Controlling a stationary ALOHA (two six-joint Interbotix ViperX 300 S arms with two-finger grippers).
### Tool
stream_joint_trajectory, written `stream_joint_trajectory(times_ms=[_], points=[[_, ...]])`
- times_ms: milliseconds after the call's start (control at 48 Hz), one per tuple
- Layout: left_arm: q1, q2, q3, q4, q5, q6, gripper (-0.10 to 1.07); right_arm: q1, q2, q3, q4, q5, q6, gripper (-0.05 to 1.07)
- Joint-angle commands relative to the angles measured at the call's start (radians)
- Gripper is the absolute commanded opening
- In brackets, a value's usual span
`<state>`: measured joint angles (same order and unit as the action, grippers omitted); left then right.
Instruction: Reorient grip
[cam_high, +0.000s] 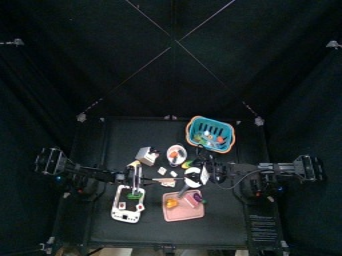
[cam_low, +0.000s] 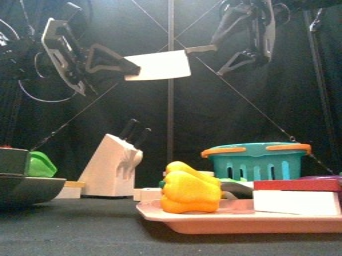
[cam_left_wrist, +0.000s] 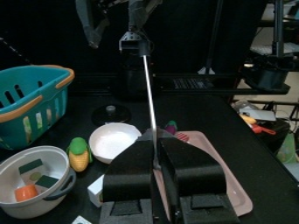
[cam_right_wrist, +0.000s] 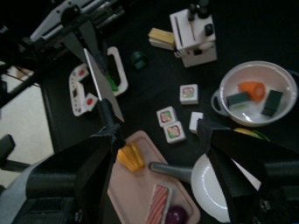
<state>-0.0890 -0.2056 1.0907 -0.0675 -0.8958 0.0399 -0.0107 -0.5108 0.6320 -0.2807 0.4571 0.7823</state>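
1. The task's thing, a broad-bladed cleaver with a pale steel blade and black handle (cam_low: 163, 65), hangs in the air high above the pink rectangular cutting board (cam_low: 241, 218), blade level and edge downward in the front view.
2. The left gripper (cam_left_wrist: 152, 149) has its two black jaws pressed together on the cleaver's blade; in the left wrist view the blade runs edge-on as a thin bright line up to the handle.
3. The right gripper (cam_right_wrist: 158, 140) stands with its jaws spread wide and nothing between them; in the front view it sits beside the handle end, apart from it.
4. On the pink board lie a yellow bell pepper (cam_low: 189, 190) and a white block with a red top (cam_low: 297, 197).
5. Behind the board stands a teal plastic basket (cam_low: 257, 160).
6. Left of the board stands a white knife block with black handles (cam_low: 110, 164).
7. Further left of the board sits a white tray holding something green (cam_low: 30, 172).
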Motion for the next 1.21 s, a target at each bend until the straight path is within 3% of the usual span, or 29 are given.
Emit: stream_joint_trajectory(times_ms=[0, 167, 417, 896, 1188], points=[[0.0, 0.0, -0.014, 0.002, 0.0, 0.002, 0.39, 0.032, -0.006, -0.04, -0.008, 0.043, -0.037, 0.98], [-0.002, 0.002, -0.018, 0.005, 0.017, 0.0, 0.39, 0.095, 0.012, -0.029, -0.008, 0.003, -0.15, 0.98], [-0.018, 0.005, -0.032, 0.008, 0.066, 0.002, 0.39, 0.106, 0.081, -0.021, -0.023, -0.025, -0.23, 0.98], [-0.031, 0.008, -0.034, 0.02, 0.084, 0.002, 0.39, 0.1, 0.141, -0.014, -0.081, -0.104, -0.232, 0.98], [-0.031, 0.009, -0.037, 0.02, 0.084, 0.003, 0.39, 0.1, 0.152, -0.008, -0.081, -0.107, -0.232, 0.79]])
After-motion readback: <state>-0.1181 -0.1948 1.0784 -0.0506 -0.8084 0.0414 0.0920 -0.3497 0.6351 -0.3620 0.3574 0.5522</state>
